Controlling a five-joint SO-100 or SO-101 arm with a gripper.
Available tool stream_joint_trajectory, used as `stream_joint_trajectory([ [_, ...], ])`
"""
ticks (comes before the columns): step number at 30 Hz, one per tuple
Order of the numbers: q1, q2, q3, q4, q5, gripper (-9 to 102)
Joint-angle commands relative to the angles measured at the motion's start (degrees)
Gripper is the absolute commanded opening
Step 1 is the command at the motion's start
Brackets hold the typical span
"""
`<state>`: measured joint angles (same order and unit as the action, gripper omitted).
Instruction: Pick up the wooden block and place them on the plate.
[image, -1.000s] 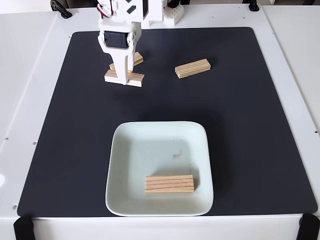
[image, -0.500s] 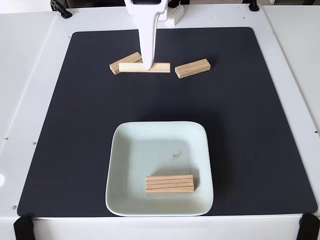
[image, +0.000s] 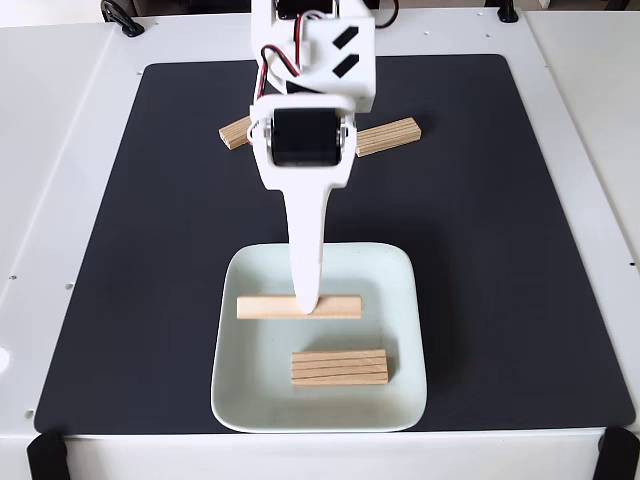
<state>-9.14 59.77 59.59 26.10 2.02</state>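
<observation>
Fixed view: no readable writing anywhere. White pincer (image: 307, 306) is clamped on the middle of a wooden block (image: 270, 307), held crosswise over the mint-white plate (image: 400, 400). Second block (image: 339, 367) lies flat in the plate, nearer the camera. Two more blocks (image: 388, 136) (image: 234, 132) sit on the black mat (image: 500, 250) behind the arm.

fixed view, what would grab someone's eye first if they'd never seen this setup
The white arm reaches down the middle of the fixed view, its gripper shut on a wooden block held level over the upper half of the pale plate. Just below it, a second block with dark grain lines already lies in the plate. Two more blocks sit at the far end of the black mat, one at left and one at right, partly hidden by the arm.
</observation>
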Motion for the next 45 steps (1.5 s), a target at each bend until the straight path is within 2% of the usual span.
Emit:
stream_joint_trajectory([
  [1, -0.7, -5.6, -11.7, -1.1, -0.2, 0],
  [11, -0.8, -17.7, -23.9, -1.1, -0.3, 0],
  [21, -1.0, -18.8, -22.8, -0.9, -0.1, 0],
  [28, -1.0, -18.9, -22.9, 6.1, -0.1, 0],
  [45, -1.6, -18.0, -22.9, 6.2, 0.5, 0],
])
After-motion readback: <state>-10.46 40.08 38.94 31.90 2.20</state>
